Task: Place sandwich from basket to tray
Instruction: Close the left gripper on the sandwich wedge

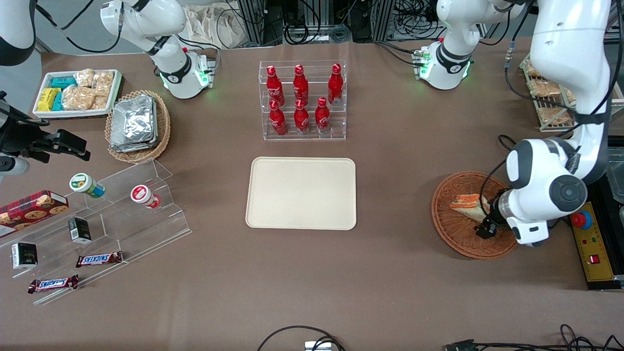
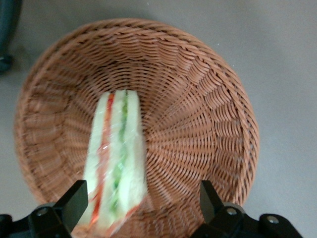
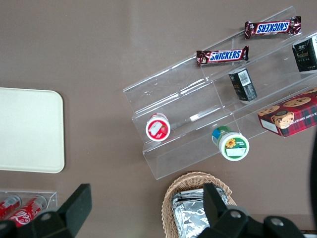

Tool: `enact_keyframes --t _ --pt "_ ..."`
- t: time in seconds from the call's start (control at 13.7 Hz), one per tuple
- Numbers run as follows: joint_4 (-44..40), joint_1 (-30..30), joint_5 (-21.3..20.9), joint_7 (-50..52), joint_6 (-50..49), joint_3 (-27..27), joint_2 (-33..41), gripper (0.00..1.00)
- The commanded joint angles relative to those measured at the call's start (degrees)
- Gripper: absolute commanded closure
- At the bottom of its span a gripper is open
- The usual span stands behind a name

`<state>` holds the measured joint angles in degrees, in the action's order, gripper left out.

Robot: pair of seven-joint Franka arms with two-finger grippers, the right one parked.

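The sandwich [image 1: 467, 202], a clear-wrapped wedge of pale bread with orange and green layers, lies in the reddish-brown wicker basket [image 1: 446, 229] toward the working arm's end of the table. My left gripper [image 1: 486, 228] hangs low over the basket, just nearer the front camera than the sandwich. In the left wrist view the gripper [image 2: 142, 203] is open, its fingers [image 2: 74, 202] spread wide. The sandwich [image 2: 116, 158] lies below them, inside the basket [image 2: 208, 104]. The cream-beige tray [image 1: 301, 192] lies bare at the table's middle.
A clear rack of red bottles [image 1: 302, 100] stands farther from the camera than the tray. A tan basket of foil packets [image 1: 138, 124], a white snack tray [image 1: 75, 92] and a clear stepped shelf [image 1: 122, 219] lie toward the parked arm's end. A yellow control box [image 1: 590, 243] sits beside the basket.
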<state>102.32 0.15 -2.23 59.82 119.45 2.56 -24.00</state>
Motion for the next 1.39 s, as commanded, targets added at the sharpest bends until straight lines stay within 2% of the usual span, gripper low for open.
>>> enact_keyframes --t 0.0,0.29,0.51,0.8,1.32 --pt "-1.76 -0.23 -0.59 -5.03 -9.55 -0.01 9.12 0.00" --pt "-5.02 -0.23 0.12 -5.95 -18.80 -0.19 16.69 0.00" --pt "-3.36 -0.23 -1.02 -0.51 -19.09 -0.19 17.50 0.00" --pt "4.71 -0.06 -1.03 3.90 -4.70 -0.19 13.03 0.00" --pt "8.85 0.38 -0.41 3.81 6.40 -0.19 4.14 0.00"
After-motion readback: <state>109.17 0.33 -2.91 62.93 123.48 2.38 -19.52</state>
